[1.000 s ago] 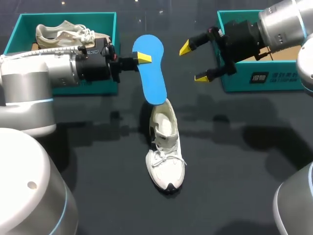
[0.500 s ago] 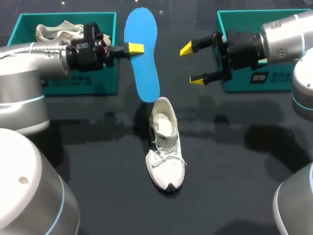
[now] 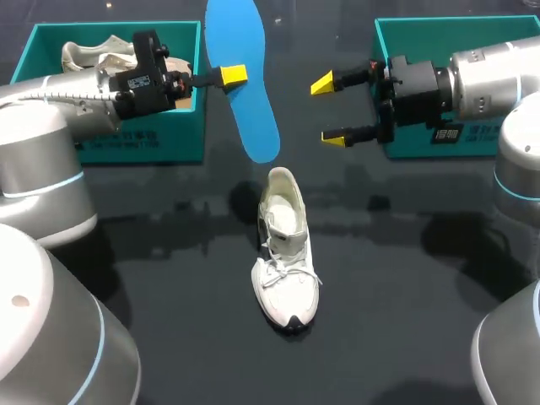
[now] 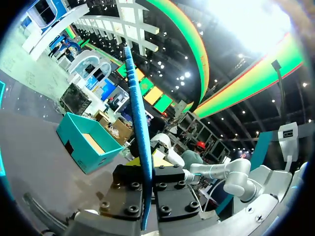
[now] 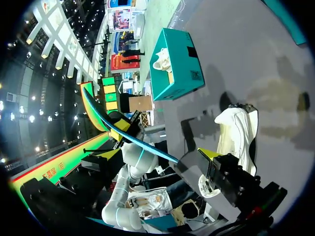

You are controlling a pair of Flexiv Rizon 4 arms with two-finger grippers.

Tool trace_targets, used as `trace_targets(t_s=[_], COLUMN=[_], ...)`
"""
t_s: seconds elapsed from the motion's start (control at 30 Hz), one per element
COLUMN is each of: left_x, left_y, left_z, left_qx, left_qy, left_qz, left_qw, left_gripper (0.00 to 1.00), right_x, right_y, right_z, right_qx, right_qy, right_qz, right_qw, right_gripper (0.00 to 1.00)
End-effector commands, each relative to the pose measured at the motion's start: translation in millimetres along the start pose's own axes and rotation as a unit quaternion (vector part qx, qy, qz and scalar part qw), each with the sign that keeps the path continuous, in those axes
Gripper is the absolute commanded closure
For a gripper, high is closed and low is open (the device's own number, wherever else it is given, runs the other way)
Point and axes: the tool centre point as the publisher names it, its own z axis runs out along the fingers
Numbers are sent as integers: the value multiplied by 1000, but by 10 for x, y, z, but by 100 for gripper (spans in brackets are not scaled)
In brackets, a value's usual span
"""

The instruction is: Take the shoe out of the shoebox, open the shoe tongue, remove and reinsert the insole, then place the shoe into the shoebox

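My left gripper (image 3: 226,76) is shut on a blue insole (image 3: 246,84), holding it by its edge in the air above and behind the white shoe (image 3: 285,253). The shoe stands on the black table, toe toward the front, with its tongue pulled up and its mouth open. In the left wrist view the insole (image 4: 138,118) shows edge-on between the fingers. My right gripper (image 3: 329,110) hangs open to the right of the insole, apart from it. The right wrist view shows the insole (image 5: 129,141) ahead and the shoe (image 5: 238,132) beside my right gripper (image 5: 206,169).
A teal shoebox (image 3: 181,139) at the back left holds another pale shoe (image 3: 105,57). A second teal shoebox (image 3: 396,145) stands at the back right, behind my right arm. The dark table spreads around the white shoe.
My left gripper has lifted the insole up and back, away from the shoe's mouth. My right gripper has drifted slightly left, still open.
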Motion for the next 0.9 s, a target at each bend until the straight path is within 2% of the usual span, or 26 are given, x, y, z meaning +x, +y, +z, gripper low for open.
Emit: trace_targets(t_s=[0.03, 0.13, 0.2, 0.27, 0.53, 0.67, 0.7, 0.73, 0.77, 0.8, 0.9], left_x=[103, 210, 267, 282, 282, 268, 261, 238, 198, 153, 61], left_y=[-13, -70, -79, -137, -137, -110, -97, -98, -95, -73, -89], left_z=[-15, -11, 10, 61, 61, 59, 32, 26, 30, 19, 29], left_qx=[4, 5, -22, -41, -41, -57, -58, -63, -64, -63, -75], left_qy=[0, 41, 80, -1, -1, 28, 64, 60, 70, 105, 121], left_qz=[68, 212, 303, 366, 366, 464, 488, 495, 523, 537, 533], left_qw=[998, 976, 949, 930, 930, 883, 868, 864, 847, 834, 834], left_gripper=[100, 100, 100, 100, 100, 100, 100, 100, 100, 100, 100], right_x=[8, 8, 8, 8, 8, 8, 8, 8, 8, 8, 8], right_y=[-17, -17, -17, -17, -17, -17, -17, -17, -17, -17, -17], right_z=[-3, -3, -3, -3, -3, -3, -3, -3, -3, -3, -3], right_qx=[-1, -1, -1, -1, -1, -1, -1, -1, -1, -1, -1], right_qy=[6, 6, 6, 6, 6, 6, 6, 6, 6, 6, 6], right_qz=[-2, -2, -2, -2, -2, -2, -2, -2, -2, -2, -2], right_qw=[1000, 1000, 1000, 1000, 1000, 1000, 1000, 1000, 1000, 1000, 1000], right_gripper=[0, 0, 0, 0, 0, 0, 0, 0, 0, 0, 0])
